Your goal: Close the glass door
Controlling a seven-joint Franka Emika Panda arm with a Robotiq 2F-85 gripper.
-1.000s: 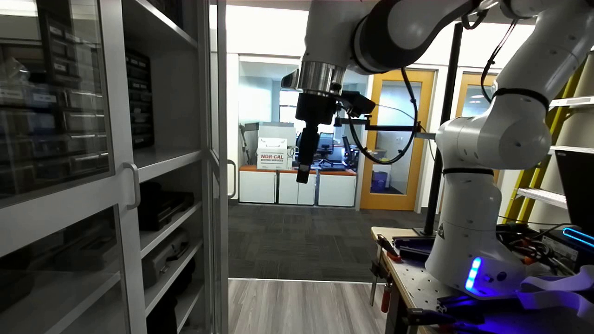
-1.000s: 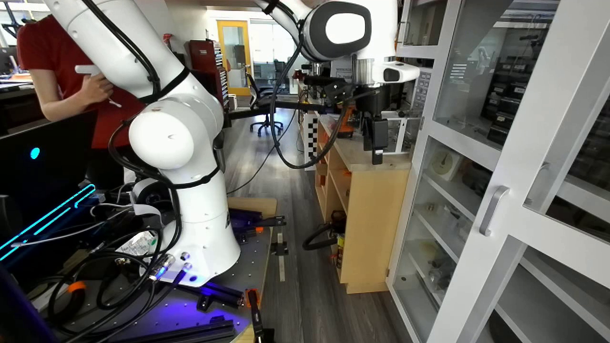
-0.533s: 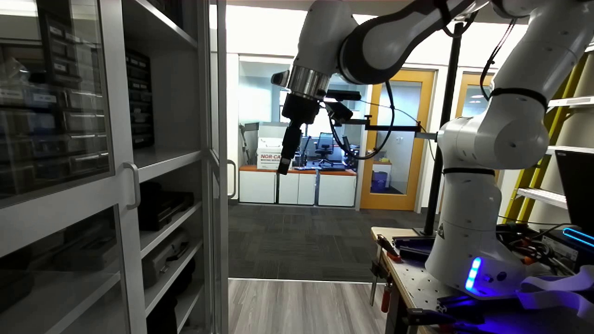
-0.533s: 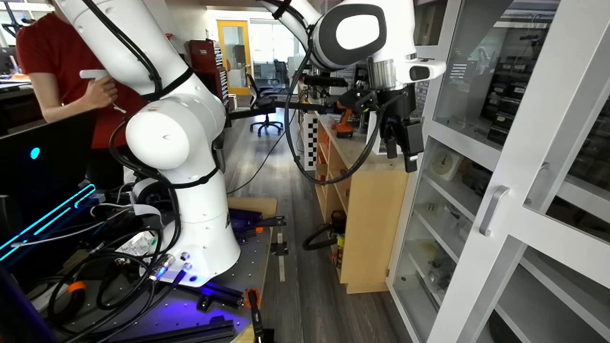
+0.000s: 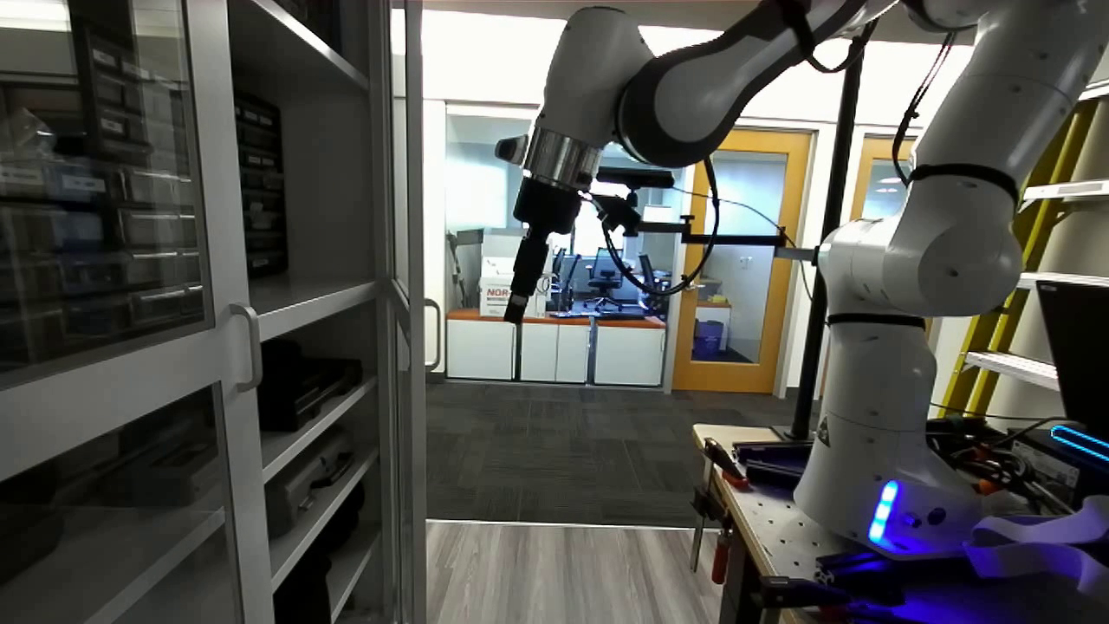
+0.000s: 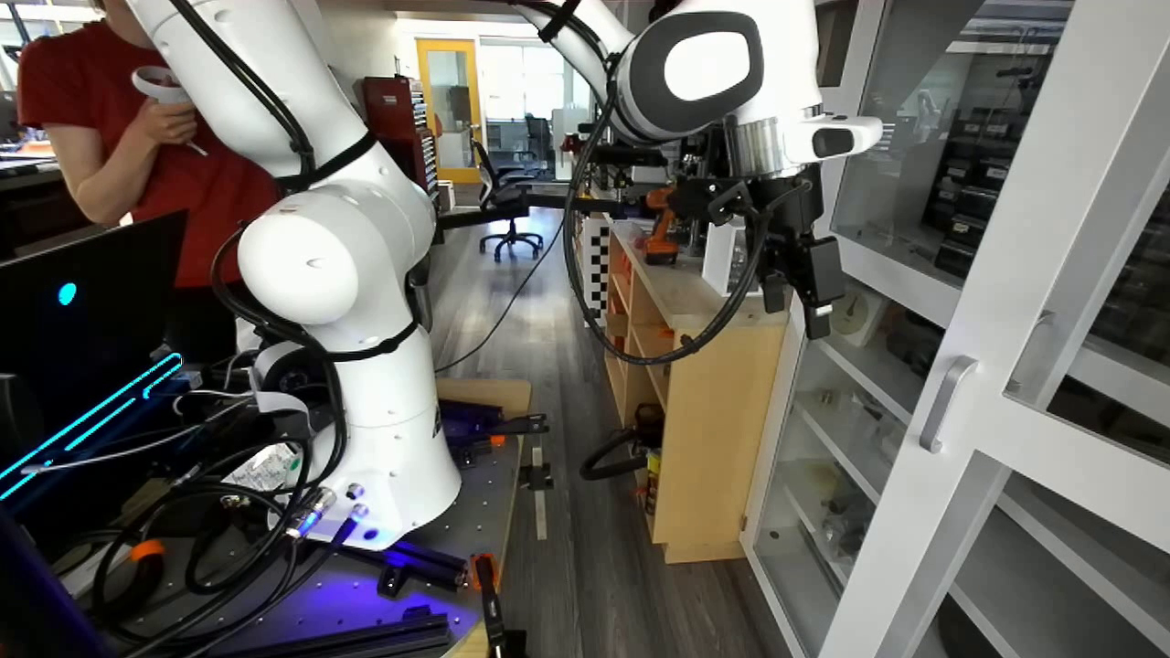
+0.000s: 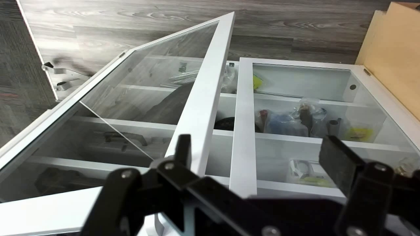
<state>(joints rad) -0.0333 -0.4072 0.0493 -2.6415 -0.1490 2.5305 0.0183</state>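
Observation:
The glass door stands ajar, swung out from the white cabinet. Its frame is seen nearly edge-on in an exterior view (image 5: pixel 417 433); its wide stile and slim handle show in an exterior view (image 6: pixel 1010 265). In the wrist view the door's white stile (image 7: pixel 203 105) slants across the middle, its free edge out from the shelves. My gripper is open and empty, pointing down and tilted, in both exterior views (image 5: pixel 517 314) (image 6: pixel 795 311). In the wrist view the jaws (image 7: pixel 256 141) are wide apart; the left finger overlaps the door stile, and contact cannot be told.
The neighbouring cabinet door (image 7: pixel 244 124) is shut, with shelves behind its glass. A wooden bench (image 6: pixel 722 439) adjoins its hinge side. The robot's table (image 5: pixel 762 529) bears clamps and cables. A person in red (image 6: pixel 183 219) stands behind the arm. A yellow ladder (image 5: pixel 983 364) stands behind.
My gripper has moved toward the cabinet and tilted over, more in the first half second than the second. The glass door has not moved. The person's hand with the controller has shifted.

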